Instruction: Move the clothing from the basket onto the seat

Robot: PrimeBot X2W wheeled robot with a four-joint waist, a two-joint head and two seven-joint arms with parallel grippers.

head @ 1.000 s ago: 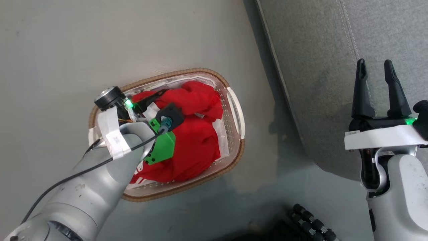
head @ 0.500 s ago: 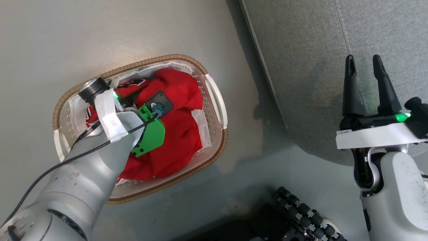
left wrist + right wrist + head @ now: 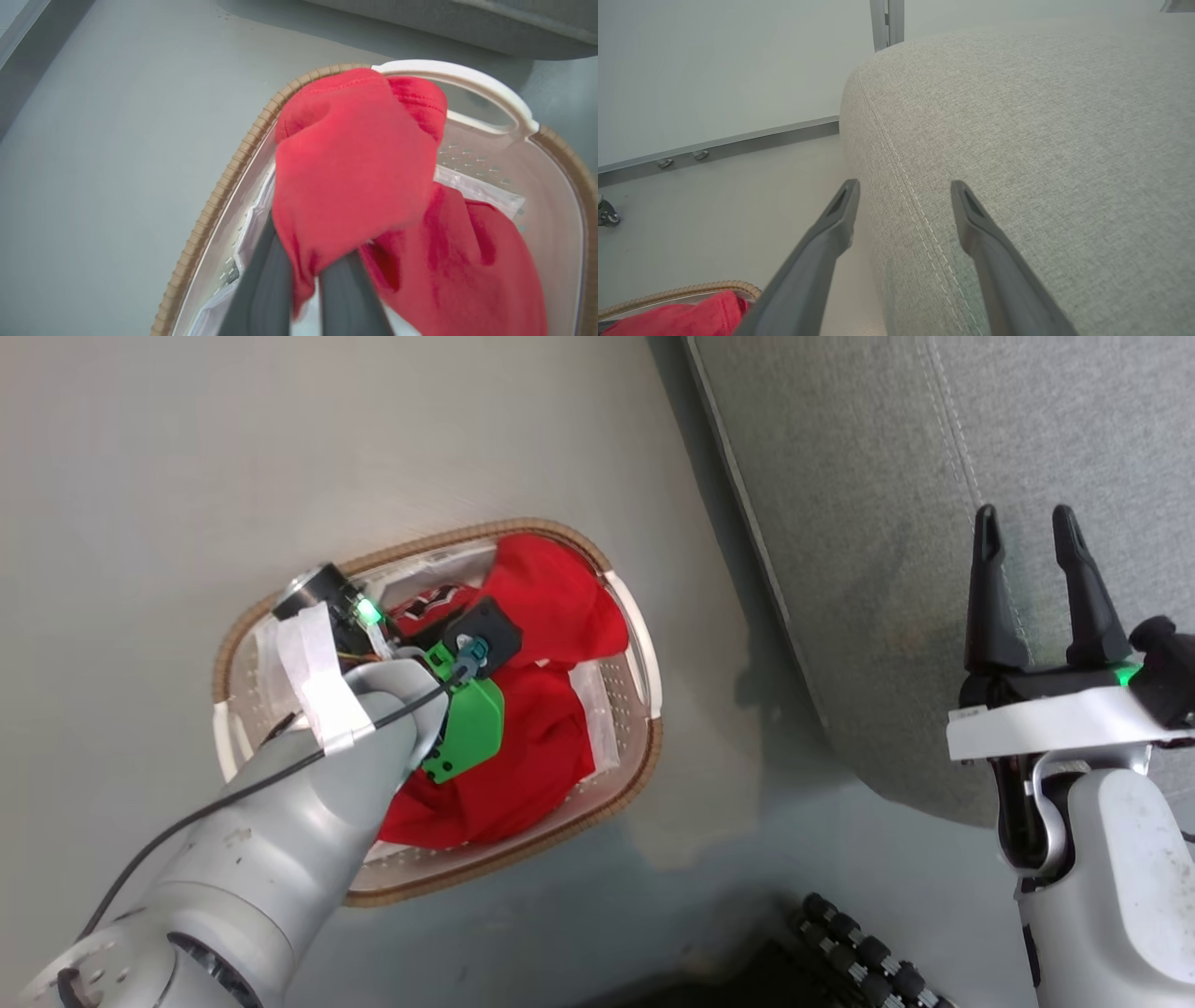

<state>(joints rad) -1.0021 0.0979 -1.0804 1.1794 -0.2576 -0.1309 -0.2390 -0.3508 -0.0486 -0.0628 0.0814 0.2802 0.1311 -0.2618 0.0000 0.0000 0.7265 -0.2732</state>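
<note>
Red jersey clothing (image 3: pixel 355 177) is being pinched in the white perforated plastic basket (image 3: pixel 224 186) by the left gripper (image 3: pixel 306 275), for lifting onto the grey fabric seat (image 3: pixel 1041 140), right gripper (image 3: pixel 903 191) spread empty.

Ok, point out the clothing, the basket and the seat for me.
clothing (image 3: pixel 350 177): left wrist view, on the bunched red fold.
basket (image 3: pixel 439 70): left wrist view, on its white handle.
seat (image 3: pixel 1017 116): right wrist view, on the grey top surface.
</note>
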